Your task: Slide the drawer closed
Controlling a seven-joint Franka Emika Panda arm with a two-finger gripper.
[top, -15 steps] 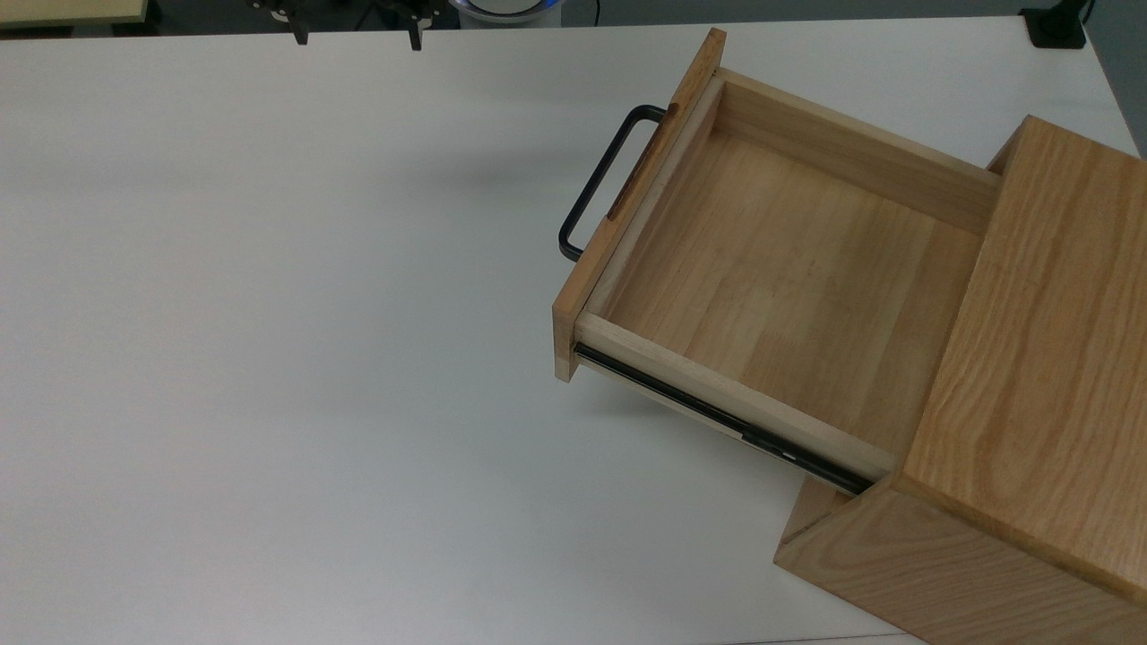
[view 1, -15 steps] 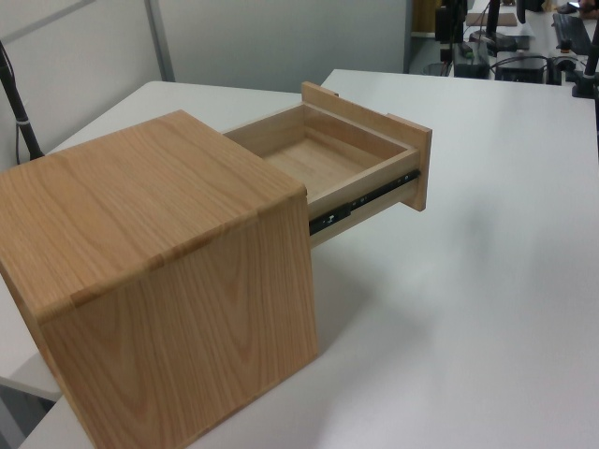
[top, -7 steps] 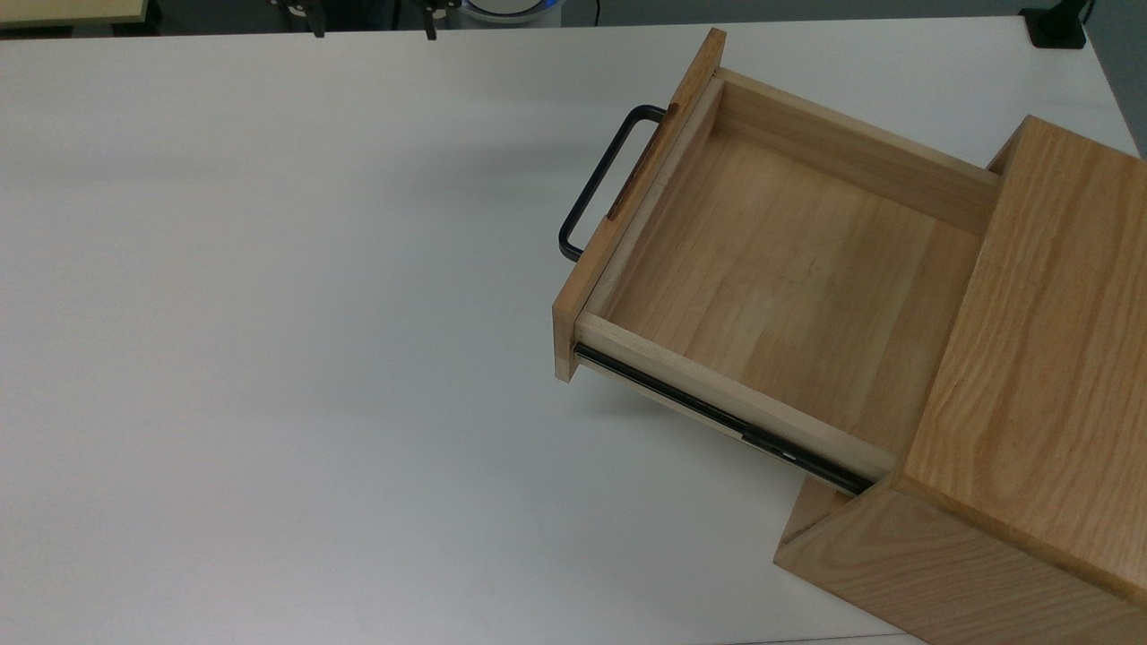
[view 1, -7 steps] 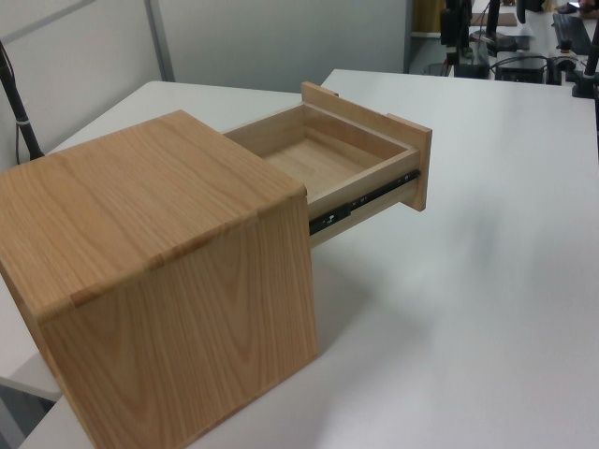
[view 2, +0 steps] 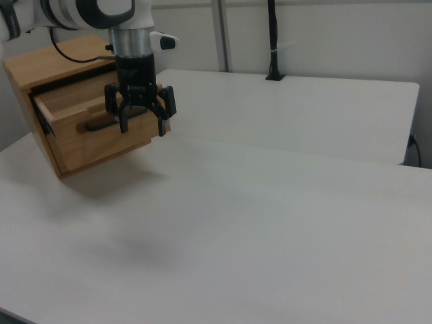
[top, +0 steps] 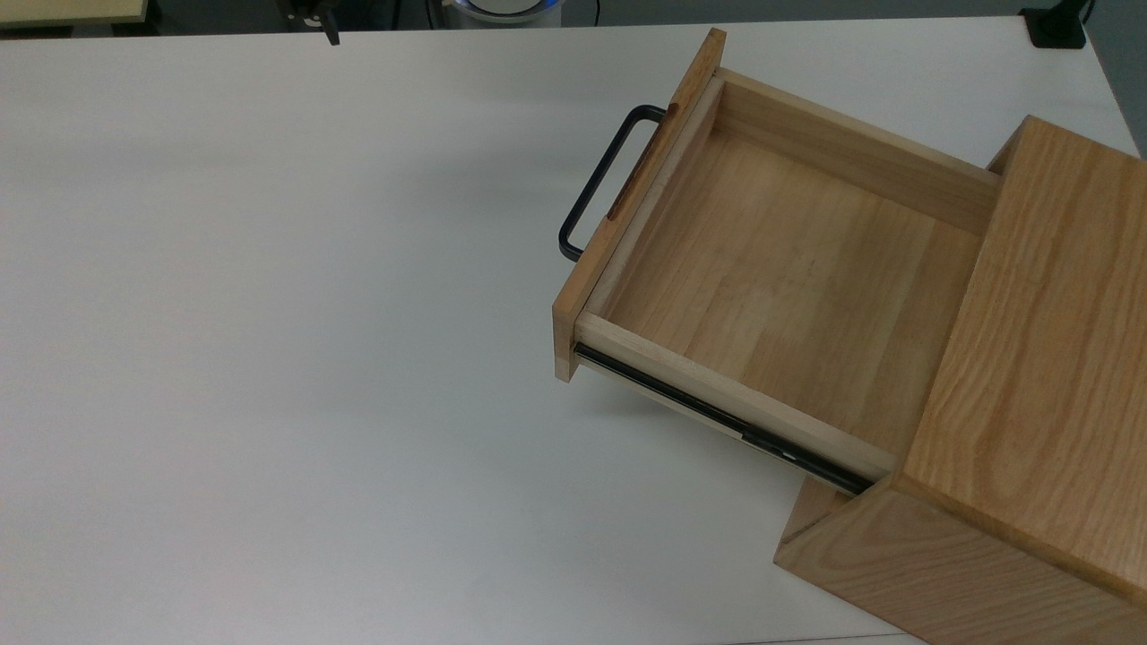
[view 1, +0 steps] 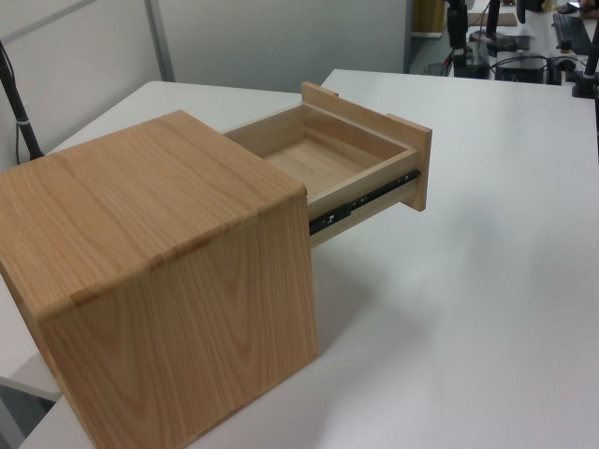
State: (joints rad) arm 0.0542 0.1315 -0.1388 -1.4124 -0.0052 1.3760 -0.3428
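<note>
Drawer (top: 771, 287) pulled far out of cabinet (top: 1030, 376), handle (top: 599, 184) exposed. Claw (view 2: 142, 128) spread, empty, hanging above table (view 2: 283, 202), probably lining up for push.

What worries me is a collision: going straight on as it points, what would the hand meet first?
Probably the bare table: the hand points straight down, seemingly short of the drawer, though depth is unclear.

— Where do we find the drawer (top: 771, 287)?
— Sticking out of the cabinet (top: 1030, 385) toward the top view's left, handle (top: 596, 184) leftmost.
— And the cabinet?
— On the table (top: 269, 358), at the top view's right edge.
</note>
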